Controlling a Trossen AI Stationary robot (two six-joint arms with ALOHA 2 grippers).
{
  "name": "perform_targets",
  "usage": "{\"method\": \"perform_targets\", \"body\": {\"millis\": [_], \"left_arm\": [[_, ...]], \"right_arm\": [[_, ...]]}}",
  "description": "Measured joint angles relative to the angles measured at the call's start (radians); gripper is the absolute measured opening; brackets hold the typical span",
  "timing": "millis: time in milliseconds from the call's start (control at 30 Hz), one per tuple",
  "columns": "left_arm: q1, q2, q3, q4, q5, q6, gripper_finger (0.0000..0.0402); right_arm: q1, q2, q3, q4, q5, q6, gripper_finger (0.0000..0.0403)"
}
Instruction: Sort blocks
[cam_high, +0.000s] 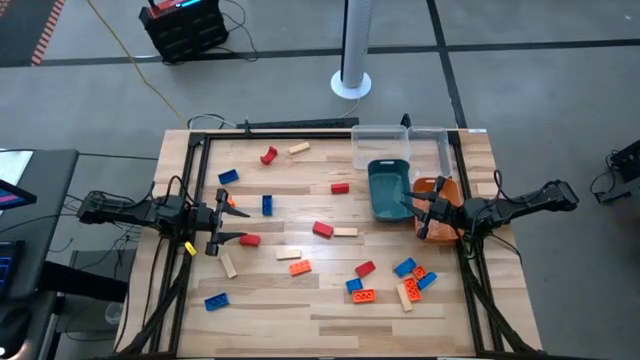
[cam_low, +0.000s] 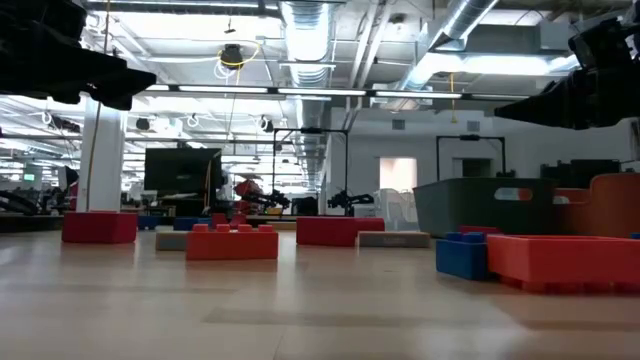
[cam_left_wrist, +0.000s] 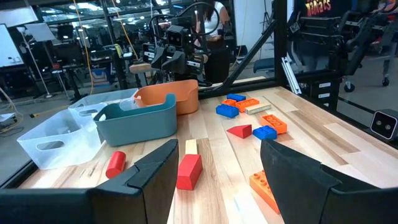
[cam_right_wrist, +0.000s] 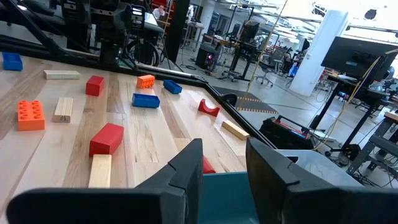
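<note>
Hovering over scattered blocks (cam_high: 321, 229), the left hand (cam_high: 228, 223) gapes empty, as does the right hand (cam_high: 413, 211) over the trays.

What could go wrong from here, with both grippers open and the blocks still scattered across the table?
1. The cluster of orange, blue and tan blocks lies packed together, so a grasp there may pinch or nudge a neighbour.
2. The right gripper hovers by the teal tray and orange tray; descending could bump a rim.
3. The left gripper is open near a red block and an orange one; closing off-centre might push them away.
</note>
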Motion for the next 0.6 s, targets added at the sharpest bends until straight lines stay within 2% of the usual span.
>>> {"method": "perform_targets", "body": {"millis": [433, 600], "left_arm": [[0.0, 0.0, 0.0, 0.002, 0.0, -0.001, 0.0221], [0.0, 0.0, -0.005, 0.062, -0.001, -0.117, 0.0221]], "right_arm": [[0.0, 0.0, 0.0, 0.0, 0.0, 0.0, 0.0127], [0.0, 0.0, 0.0, 0.0, 0.0, 0.0, 0.0127]]}}
